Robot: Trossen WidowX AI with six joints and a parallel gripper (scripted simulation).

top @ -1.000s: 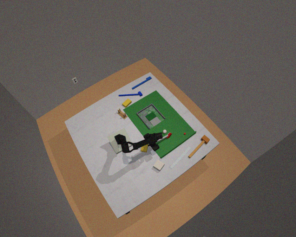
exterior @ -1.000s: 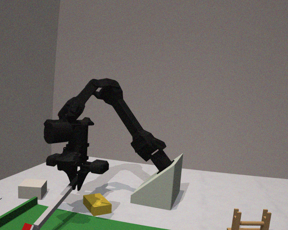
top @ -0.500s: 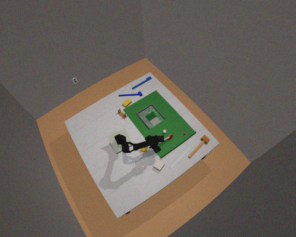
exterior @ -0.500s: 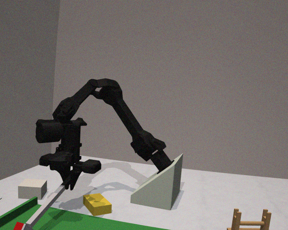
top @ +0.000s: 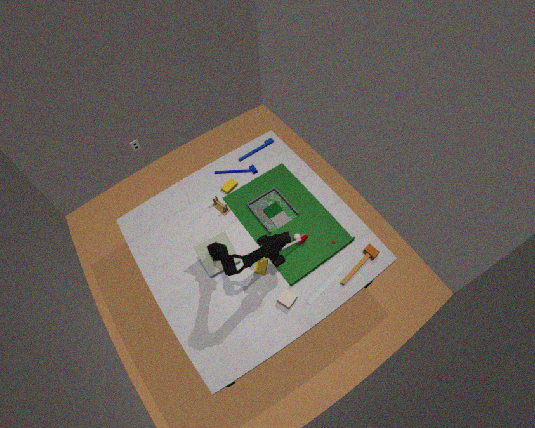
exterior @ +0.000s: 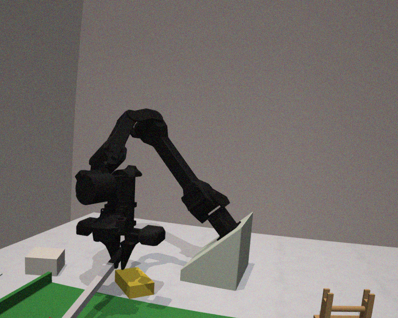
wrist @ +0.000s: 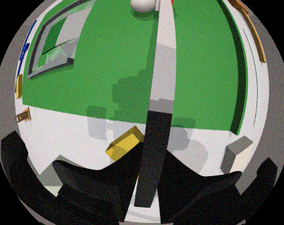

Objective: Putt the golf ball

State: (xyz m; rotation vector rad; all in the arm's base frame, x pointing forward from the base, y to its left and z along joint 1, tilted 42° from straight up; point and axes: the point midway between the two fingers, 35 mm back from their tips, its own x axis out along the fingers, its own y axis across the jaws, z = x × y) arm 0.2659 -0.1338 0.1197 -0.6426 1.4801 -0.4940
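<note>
Clamped in the gripper, red putter reaches the ball

Because its 2 fingers close narrowly on the dark grip end of the red putter (top: 292, 244) (exterior: 90, 290) (wrist: 162, 77), the gripper (top: 284, 238) (exterior: 119, 266) (wrist: 149, 146) holds the club, not fully shut but parted by the shaft's thickness. It points downward, with the shaft slanting away over the green mat (top: 320, 221) (exterior: 41, 299) (wrist: 206, 67). At the shaft's far end, the red head sits just beside the white golf ball (top: 297, 236) (wrist: 143, 5); whether they touch, the views cannot settle.

The ball lies on the mat, off the pale ramp (top: 284, 219) (wrist: 77, 23) and outside the bordered enclosure around the raised green (top: 271, 209) (wrist: 54, 33).

Near the fingertips, 1 yellow block (top: 261, 265) (exterior: 133, 282) (wrist: 124, 144) rests on the white tabletop (top: 166, 258) (exterior: 315, 270) (wrist: 42, 134), with 1 beige block (top: 287, 298) (exterior: 45, 260) (wrist: 238, 154) farther off.
</note>
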